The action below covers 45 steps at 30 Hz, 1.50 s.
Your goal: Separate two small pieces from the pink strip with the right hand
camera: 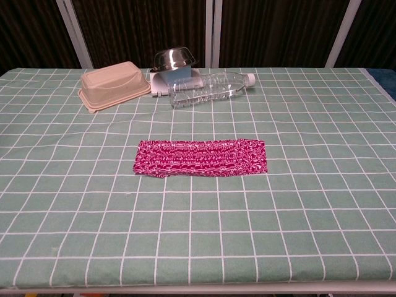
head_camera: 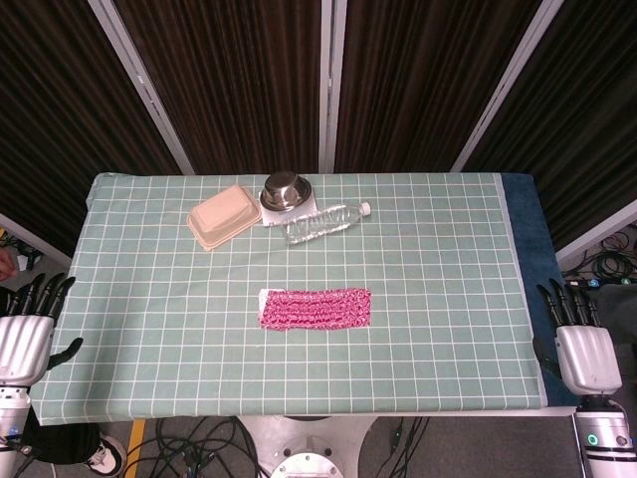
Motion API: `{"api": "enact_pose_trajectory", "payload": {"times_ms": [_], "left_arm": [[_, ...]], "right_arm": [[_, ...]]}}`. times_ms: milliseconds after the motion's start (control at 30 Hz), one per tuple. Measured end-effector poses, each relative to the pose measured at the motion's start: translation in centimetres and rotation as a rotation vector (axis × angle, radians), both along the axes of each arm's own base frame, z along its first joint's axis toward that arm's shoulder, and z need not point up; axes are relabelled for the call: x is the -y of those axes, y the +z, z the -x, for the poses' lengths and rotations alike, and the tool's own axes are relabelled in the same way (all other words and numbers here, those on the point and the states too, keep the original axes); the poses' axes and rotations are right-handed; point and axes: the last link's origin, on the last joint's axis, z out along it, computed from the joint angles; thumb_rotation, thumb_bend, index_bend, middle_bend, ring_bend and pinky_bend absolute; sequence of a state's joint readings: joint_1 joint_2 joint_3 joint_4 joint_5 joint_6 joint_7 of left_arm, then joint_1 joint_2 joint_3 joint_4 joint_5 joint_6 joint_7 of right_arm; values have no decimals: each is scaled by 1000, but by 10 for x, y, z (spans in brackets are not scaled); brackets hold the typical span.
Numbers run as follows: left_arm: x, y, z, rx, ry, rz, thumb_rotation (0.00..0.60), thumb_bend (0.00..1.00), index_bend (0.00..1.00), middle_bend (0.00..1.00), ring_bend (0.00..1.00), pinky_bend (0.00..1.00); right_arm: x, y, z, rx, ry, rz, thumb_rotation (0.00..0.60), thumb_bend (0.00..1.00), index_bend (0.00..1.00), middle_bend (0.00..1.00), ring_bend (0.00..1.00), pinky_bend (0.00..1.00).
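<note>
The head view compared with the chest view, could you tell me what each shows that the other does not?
Only the head view shows the left hand and the right hand, both resting off the table's near corners with nothing held, plus cables on the floor. Only the chest view gives a low, close angle in which the pink strip shows its knitted ridges. Both share the green checked tablecloth, the strip lying whole, the upturned beige container, the metal bowl and the clear bottle on its side.
</note>
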<state>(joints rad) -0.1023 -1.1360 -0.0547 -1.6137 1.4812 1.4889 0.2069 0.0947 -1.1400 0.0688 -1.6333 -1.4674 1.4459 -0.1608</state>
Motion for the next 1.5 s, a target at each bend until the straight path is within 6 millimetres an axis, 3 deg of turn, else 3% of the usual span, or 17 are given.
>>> {"api": "enact_pose_trajectory", "payload": {"times_ms": [667, 767, 867, 933, 1000, 1067, 1133, 1300, 1500], "left_arm": [[2, -5, 2, 23, -8, 15, 600, 191, 84, 68, 0, 137], [2, -5, 1, 24, -13, 13, 600, 191, 84, 68, 0, 137], [2, -5, 1, 24, -13, 15, 600, 191, 85, 68, 0, 137], [2, -6, 1, 24, -12, 18, 600, 191, 85, 68, 0, 137], [1, -6, 1, 24, -13, 19, 600, 190, 85, 68, 0, 137], [0, -7, 1, 23, -14, 20, 600, 190, 85, 68, 0, 137], [0, -7, 1, 24, -12, 18, 600, 191, 85, 68, 0, 137], [1, -3, 5, 31, 0, 7, 600, 190, 84, 68, 0, 137], [3, 1, 8, 30, 9, 2, 600, 190, 84, 68, 0, 137]], "right_arm": [[5, 1, -7, -10, 66, 5, 600, 335, 0, 28, 0, 10], [6, 1, -8, -25, 66, -3, 600, 495, 0, 28, 0, 10], [9, 0, -7, -48, 53, -19, 600, 871, 0, 46, 11, 34], [12, -2, -8, -61, 45, -34, 600, 983, 0, 117, 91, 124], [17, -6, -11, -72, 44, -55, 600, 1000, 0, 260, 298, 329], [23, -11, -15, -75, 52, -81, 600, 1000, 0, 467, 554, 560], [28, -17, -20, -70, 64, -108, 600, 1000, 0, 627, 693, 662], [44, -40, -39, -71, 122, -193, 600, 1000, 0, 815, 839, 726], [61, -73, -66, -74, 183, -305, 600, 1000, 3, 848, 861, 735]]}}
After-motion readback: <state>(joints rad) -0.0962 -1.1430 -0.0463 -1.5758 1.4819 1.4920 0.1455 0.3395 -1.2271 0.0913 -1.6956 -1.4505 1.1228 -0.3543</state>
